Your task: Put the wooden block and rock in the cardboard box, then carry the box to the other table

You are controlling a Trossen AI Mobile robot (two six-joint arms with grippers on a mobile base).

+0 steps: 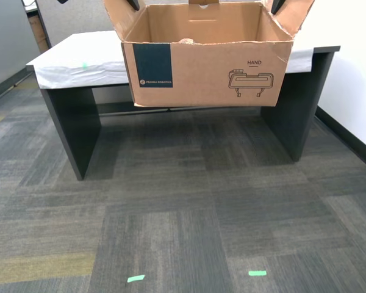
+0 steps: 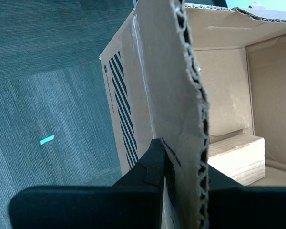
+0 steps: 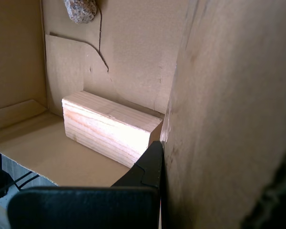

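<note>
A surface (image 1: 79, 64) with a whitish-grey, slightly wrinkled sheet over its top stands on dark panel legs (image 1: 70, 119) in front of a grey partition. 1 small green mark (image 1: 85, 65) lies on the sheet toward the exterior view's left. Below it spreads the floor (image 1: 183, 207), laid in grey carpet tiles with 1 yellowish strip (image 1: 39, 267) at the exterior view's lower left. 2 short green tape marks (image 1: 135, 278) (image 1: 257, 273) lie on the carpet near the exterior view's bottom edge, well apart.
</note>
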